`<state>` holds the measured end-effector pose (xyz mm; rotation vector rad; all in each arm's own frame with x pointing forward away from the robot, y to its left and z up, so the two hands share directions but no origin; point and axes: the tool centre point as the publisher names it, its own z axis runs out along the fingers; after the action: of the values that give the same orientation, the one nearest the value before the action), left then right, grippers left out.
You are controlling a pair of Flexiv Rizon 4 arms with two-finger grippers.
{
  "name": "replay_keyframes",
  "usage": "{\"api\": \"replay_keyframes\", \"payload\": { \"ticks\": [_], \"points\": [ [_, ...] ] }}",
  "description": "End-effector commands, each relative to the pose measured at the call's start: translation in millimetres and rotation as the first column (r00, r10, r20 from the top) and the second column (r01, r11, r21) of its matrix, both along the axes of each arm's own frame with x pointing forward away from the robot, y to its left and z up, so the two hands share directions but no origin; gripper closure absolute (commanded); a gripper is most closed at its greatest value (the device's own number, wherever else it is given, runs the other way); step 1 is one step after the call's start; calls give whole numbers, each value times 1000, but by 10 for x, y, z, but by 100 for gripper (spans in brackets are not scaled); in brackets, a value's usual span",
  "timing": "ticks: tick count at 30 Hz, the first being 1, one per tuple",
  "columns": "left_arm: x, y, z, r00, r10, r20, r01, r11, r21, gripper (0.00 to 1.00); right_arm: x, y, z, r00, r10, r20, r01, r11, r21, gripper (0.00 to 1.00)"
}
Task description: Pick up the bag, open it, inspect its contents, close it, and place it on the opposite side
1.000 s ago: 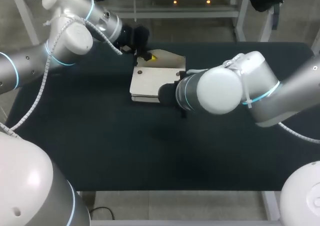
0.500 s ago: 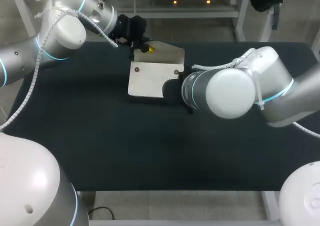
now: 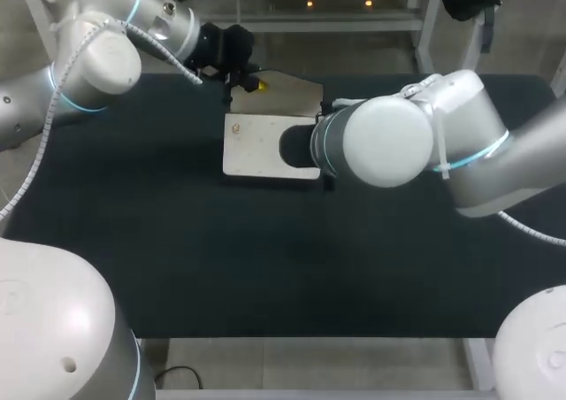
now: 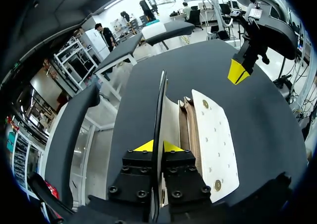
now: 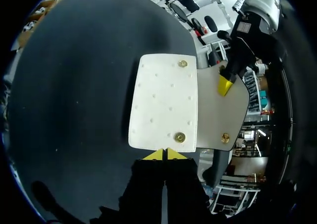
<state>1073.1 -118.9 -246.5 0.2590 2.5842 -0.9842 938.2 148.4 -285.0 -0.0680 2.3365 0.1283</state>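
Observation:
A white bag [image 3: 252,148] with brass snaps is held up over the black table, toward the back middle. Its flap [image 3: 296,95] stands raised off the body, and my left gripper [image 3: 254,85] is shut on the flap's edge. In the left wrist view the thin flap [image 4: 159,105] runs edge-on between the yellow tips of the left gripper [image 4: 157,145], with the bag body [image 4: 213,135] beside it. My right gripper [image 5: 164,154] is shut, its tips together right at the bag's [image 5: 163,102] near edge by a snap [image 5: 179,137]. From the head view, my right arm hides that gripper.
The black table [image 3: 177,258] stretches wide in front of the bag and to both sides. My right arm's bulky wrist [image 3: 389,139] hangs over the table just right of the bag.
The right gripper has gone from open to shut. The left gripper drew the flap up and back, opening it wider, and the bag shifted slightly left.

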Motion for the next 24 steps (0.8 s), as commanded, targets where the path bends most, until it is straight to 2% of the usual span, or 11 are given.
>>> {"api": "replay_keyframes", "payload": {
  "ticks": [1,8,16,24],
  "points": [
    [-9,-2,14,1000,2,1,-2,1000,0,100,-10,-2,4,1000,0,1,0,1000,0,100],
    [-47,-6,37,1000,0,1,0,1000,-7,100,-10,-2,4,1000,0,1,0,1000,0,100],
    [-149,25,174,1000,-5,14,5,999,-31,100,279,91,135,998,2,63,-2,1000,4,100],
    [-230,49,219,998,42,-48,-43,999,-19,100,585,155,240,992,-34,118,36,999,-14,100]
  ]
}}
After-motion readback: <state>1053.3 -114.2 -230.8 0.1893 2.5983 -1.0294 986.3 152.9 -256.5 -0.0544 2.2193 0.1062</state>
